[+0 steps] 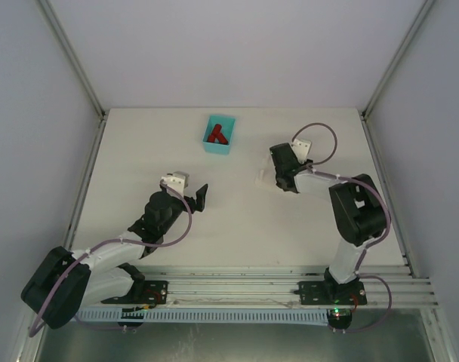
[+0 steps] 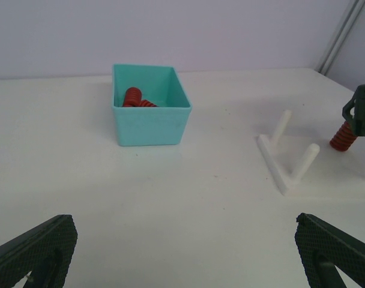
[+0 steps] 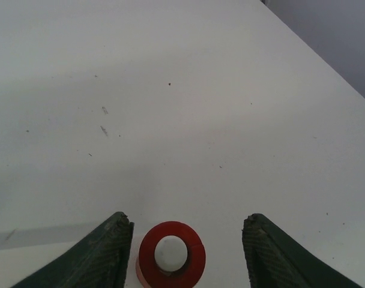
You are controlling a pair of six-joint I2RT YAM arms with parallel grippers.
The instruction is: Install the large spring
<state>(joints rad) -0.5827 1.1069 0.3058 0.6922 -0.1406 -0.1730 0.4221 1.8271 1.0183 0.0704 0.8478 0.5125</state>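
The job looks nearly done. In the right wrist view the large spring [image 3: 171, 229] stands end-on over a white peg [image 3: 170, 253] that shows through its hole, so I judge it threaded onto the stand [image 2: 274, 165]. How far down it has settled cannot be told from above. In the left wrist view its lower coils reach the stand's base.

The right gripper [image 3: 188, 222] is spread wide and holds nothing. One finger stands at 9 o'clock of the spring and the other at 3 o'clock, each with a gap of bare table [image 1: 237, 234] between. What seems left is to lift that arm clear without knocking the spring.

The spring is bright red, thick-walled and short, with close coils. From the left wrist it sits at 3 o'clock of the stand's two bare pegs.

The left gripper [image 2: 185, 223] is also spread wide and empty, well apart from the stand. The teal bin [image 2: 151, 125], at 12 o'clock on the table, holds more red springs [image 2: 133, 96].
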